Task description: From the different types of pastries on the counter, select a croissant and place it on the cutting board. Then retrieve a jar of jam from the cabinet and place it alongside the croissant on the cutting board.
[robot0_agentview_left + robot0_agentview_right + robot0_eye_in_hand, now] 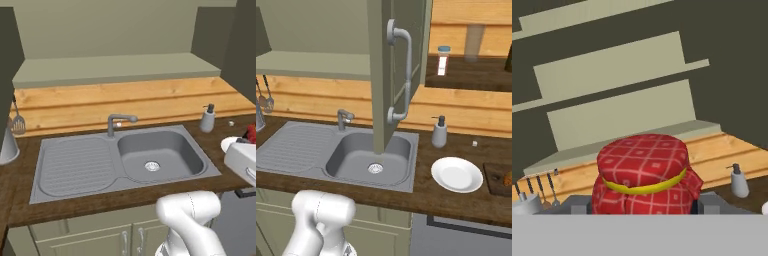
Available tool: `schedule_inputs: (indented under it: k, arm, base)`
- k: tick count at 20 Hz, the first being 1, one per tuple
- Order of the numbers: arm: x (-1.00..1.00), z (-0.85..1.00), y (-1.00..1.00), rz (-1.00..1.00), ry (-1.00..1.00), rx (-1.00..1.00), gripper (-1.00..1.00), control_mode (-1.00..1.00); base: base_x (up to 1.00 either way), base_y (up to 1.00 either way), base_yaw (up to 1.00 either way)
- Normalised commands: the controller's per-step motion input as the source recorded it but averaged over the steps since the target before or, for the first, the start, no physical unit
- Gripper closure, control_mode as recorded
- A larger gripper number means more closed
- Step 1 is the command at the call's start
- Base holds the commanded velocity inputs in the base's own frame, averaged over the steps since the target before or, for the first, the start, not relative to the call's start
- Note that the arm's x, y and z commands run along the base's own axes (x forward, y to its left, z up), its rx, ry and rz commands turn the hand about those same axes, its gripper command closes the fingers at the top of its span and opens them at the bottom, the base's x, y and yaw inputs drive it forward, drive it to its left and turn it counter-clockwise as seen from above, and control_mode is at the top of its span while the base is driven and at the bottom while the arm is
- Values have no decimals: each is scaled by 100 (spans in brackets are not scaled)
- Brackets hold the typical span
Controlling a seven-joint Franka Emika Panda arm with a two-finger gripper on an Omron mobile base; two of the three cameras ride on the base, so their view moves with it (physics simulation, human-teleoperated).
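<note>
The long dark wooden counter (100, 202) is being spanned from side to side, with the grey steel sink (120, 160) set into it and a tap (119, 121) standing at the sink's back edge. Above it, the olive-grey cabinet (396, 70) is being shown with its door swung open, its pale shelf (115, 67) lying bare behind. To the right of the sink a round white plate (457, 174) is resting, with a soap dispenser (439, 132) just behind it. The dark cutting board (495, 176) is lying at the right edge, and a brown piece on it, probably the croissant (508, 179), is being cut off by the frame. The red jar of jam (643, 175) is being held between the fingers of the gripper (644, 207), in front of the cabinet and above the counter.
</note>
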Motion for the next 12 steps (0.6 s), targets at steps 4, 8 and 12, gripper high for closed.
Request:
schedule_inputs:
  k: [4, 8, 12]
  arm:
    - [0, 0, 0, 0, 0, 0, 100, 100]
    - [0, 0, 0, 0, 0, 0, 100, 100]
    - [0, 0, 0, 0, 0, 0, 100, 100]
  base:
    - [-73, -44, -6]
    - [-50, -53, -1]
    - [-17, -69, -1]
